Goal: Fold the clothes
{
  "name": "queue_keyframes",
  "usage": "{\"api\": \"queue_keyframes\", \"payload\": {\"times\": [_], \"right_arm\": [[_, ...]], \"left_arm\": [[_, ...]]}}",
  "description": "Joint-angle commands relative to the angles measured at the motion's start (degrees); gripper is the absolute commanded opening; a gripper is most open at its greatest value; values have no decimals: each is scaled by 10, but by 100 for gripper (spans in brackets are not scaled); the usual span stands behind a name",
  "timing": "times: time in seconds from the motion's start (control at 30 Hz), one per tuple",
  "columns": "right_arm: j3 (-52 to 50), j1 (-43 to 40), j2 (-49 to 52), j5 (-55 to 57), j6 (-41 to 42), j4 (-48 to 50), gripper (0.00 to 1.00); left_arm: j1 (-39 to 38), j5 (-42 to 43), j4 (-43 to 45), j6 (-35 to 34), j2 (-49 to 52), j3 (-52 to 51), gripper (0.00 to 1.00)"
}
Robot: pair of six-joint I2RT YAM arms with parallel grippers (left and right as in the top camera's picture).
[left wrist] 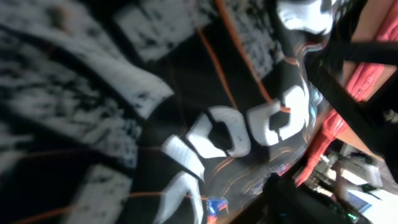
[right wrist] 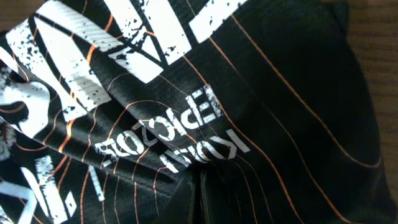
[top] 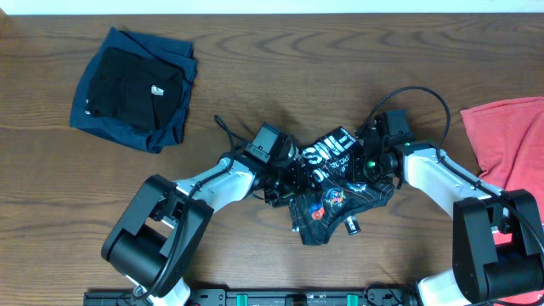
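Bunching black jersey between two grippers, lower centre of the frame

The jersey (top: 336,183) lies crumpled on the brown wooden table (top: 280,59), just below the middle of the overhead view, with one end drooping toward the lower edge. It is black with bold white block lettering, thin orange lines and small coloured badges near its lower part. The right wrist view shows the cloth close up, with distressed white letters, fine orange lines curving across it and folds running together at the bottom centre.

The right gripper (top: 364,163) sits on the jersey's right side, clenched on a pinch of the fabric. The left gripper (top: 285,174) presses in from the left edge. Its wrist view is filled with blurred cloth, so I cannot tell how its fingers stand.

Folded dark blue clothes (top: 132,89) lie in the upper left, and a red shirt (top: 510,140) lies at the right edge, both well apart from the jersey.
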Motion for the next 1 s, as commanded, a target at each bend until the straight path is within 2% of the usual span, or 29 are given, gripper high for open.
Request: {"api": "queue_keyframes", "payload": {"times": [0.0, 0.13, 0.3, 0.33, 0.37, 0.43, 0.53, 0.63, 0.8, 0.97], "right_arm": [[-3, 6, 12, 10, 7, -3, 3], [-3, 7, 12, 10, 7, -2, 3], [-3, 7, 12, 10, 7, -3, 2], [-3, 7, 12, 10, 7, -4, 2], [-3, 8, 12, 10, 7, -4, 2], [-3, 8, 12, 10, 7, -4, 2], [-3, 8, 12, 10, 7, -5, 1], [-1, 5, 6, 10, 7, -18, 1], [27, -17, -46, 11, -13, -94, 1], [70, -41, -159, 13, -16, -147, 1]], "left_arm": [[1, -82, 15, 24, 23, -12, 57], [1, -77, 47, 24, 23, -12, 49], [-1, -66, 98, 10, 23, -12, 48], [-1, -64, 101, 11, 23, -12, 43], [-2, -64, 103, 11, 23, -12, 33], [-3, -47, 115, 28, 23, -12, 6], [-7, 64, 176, 143, 23, -12, 6], [-5, 111, 180, 176, 18, -12, 6], [24, 226, 193, 189, 7, 2, 6], [86, 318, 229, 153, -2, 62, 6]]}}
